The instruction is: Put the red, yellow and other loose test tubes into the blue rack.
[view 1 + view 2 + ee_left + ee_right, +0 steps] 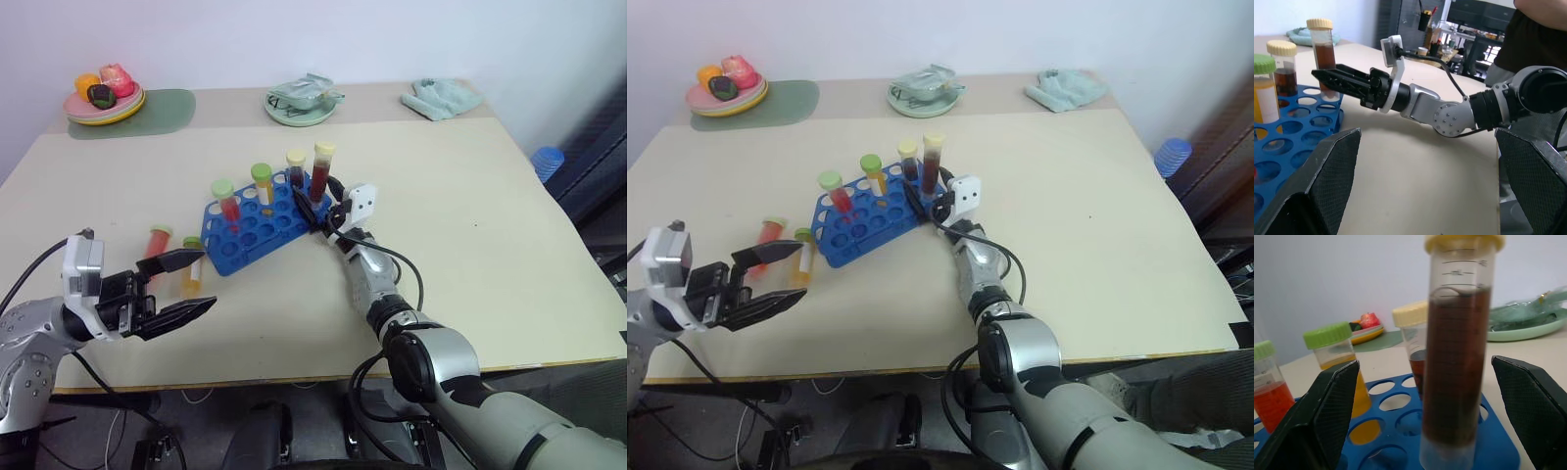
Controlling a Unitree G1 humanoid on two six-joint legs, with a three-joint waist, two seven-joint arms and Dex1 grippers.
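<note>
Blue rack [253, 223] set skewed on the beige table [470, 255], long axis running from near left toward far right; four capped tubes upright in it: red with green cap [226, 203], yellow with green cap [262, 185], short dark with pale-yellow cap [296, 168], tall dark-brown with pale-yellow cap [321, 169] at the far-right corner. Right gripper [324, 204] fingers spread wide either side of the tall dark-brown tube, not touching. Two loose tubes flat on the table left of the rack, red one [156, 249] and yellow-orange one [192, 266], green caps pointing away from the robot; left gripper [194, 284] wide apart, empty, just in front of them.
</note>
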